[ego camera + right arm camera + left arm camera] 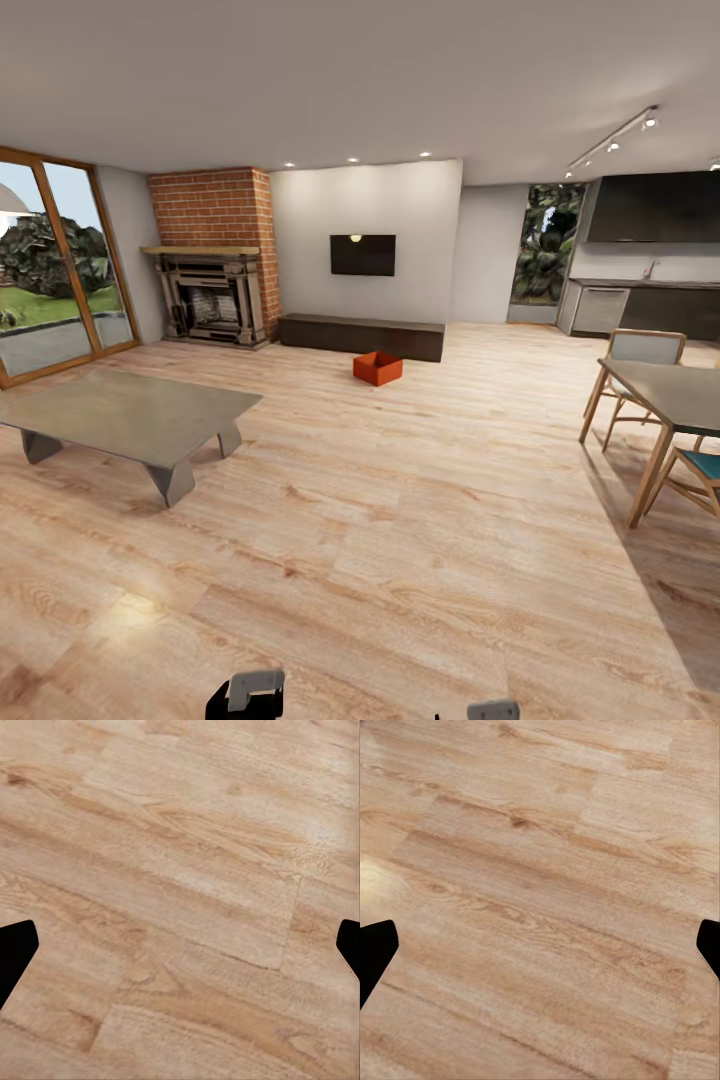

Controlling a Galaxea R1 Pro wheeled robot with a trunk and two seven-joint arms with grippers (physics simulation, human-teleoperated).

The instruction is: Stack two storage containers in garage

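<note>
One orange-red open-top storage container [377,368] sits on the light wood plank floor of the living room, far ahead, just in front of the long dark low cabinet [361,336]. The second container is out of view. My left gripper [540,952] is open over bare planks, its black fingertips [375,956] wide apart with nothing between them. My right gripper [180,952] is open in the same way above the wood floor. The tops of both arms peek in at the head view's lower edge, left [248,695] and right [493,710].
A low grey coffee table [130,412] stands ahead on the left. A dining table [672,395] with chairs [640,350] is on the right. The brick fireplace [213,255], black wall TV [362,255], glass doors [55,270] and a dark kitchen counter [640,305] line the far walls.
</note>
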